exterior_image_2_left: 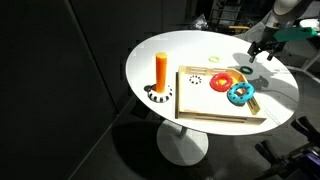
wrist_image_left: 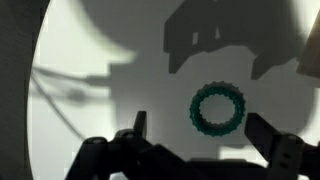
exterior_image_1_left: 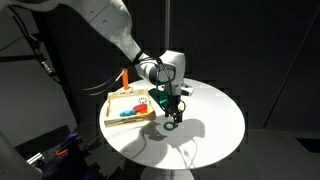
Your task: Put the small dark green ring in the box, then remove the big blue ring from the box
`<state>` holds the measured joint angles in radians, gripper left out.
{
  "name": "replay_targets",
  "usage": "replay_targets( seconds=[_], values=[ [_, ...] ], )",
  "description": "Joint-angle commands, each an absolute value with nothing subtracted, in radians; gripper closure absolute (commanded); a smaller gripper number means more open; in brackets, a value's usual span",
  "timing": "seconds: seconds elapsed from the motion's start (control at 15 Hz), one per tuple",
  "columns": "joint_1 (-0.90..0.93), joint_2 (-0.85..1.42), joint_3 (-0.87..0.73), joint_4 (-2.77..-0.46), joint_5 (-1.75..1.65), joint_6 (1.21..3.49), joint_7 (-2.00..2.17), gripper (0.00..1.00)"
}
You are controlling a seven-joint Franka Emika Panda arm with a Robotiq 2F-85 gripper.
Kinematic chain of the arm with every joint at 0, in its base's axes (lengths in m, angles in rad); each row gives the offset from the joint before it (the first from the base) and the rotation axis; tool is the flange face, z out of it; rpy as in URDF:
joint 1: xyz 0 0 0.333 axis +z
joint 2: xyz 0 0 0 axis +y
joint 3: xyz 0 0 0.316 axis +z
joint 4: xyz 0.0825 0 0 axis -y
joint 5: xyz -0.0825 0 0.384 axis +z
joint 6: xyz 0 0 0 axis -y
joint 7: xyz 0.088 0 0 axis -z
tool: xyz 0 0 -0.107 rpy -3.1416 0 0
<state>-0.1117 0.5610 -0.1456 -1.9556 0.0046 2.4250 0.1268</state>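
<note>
The small dark green ring (wrist_image_left: 217, 110) lies flat on the white table, between and just ahead of my open fingers in the wrist view. My gripper (wrist_image_left: 200, 135) is open and empty, hovering over the ring (exterior_image_1_left: 172, 127), to the side of the box. The box (exterior_image_1_left: 113, 99) is a shallow tray of light wood. It holds the big blue ring (exterior_image_1_left: 128, 113) and a red piece (exterior_image_1_left: 140, 100). In an exterior view the gripper (exterior_image_2_left: 262, 50) is beyond the box (exterior_image_2_left: 200, 102), with the blue ring (exterior_image_2_left: 240, 94) inside it.
An orange upright peg (exterior_image_2_left: 161, 70) stands on a base beside the box. A thin yellow-green ring (exterior_image_2_left: 213, 58) lies on the table behind the box. The round white table (exterior_image_1_left: 215, 125) ends close on all sides, with dark surroundings.
</note>
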Motion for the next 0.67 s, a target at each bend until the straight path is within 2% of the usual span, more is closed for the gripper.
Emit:
replay_targets(
  seconds=[0.0, 0.6],
  values=[
    [-0.111, 0.627, -0.14, -1.885, 0.012, 2.42, 0.143, 0.0],
    [-0.093, 0.716, -0.125, -1.814, 0.016, 2.416, 0.153, 0.0]
  ],
)
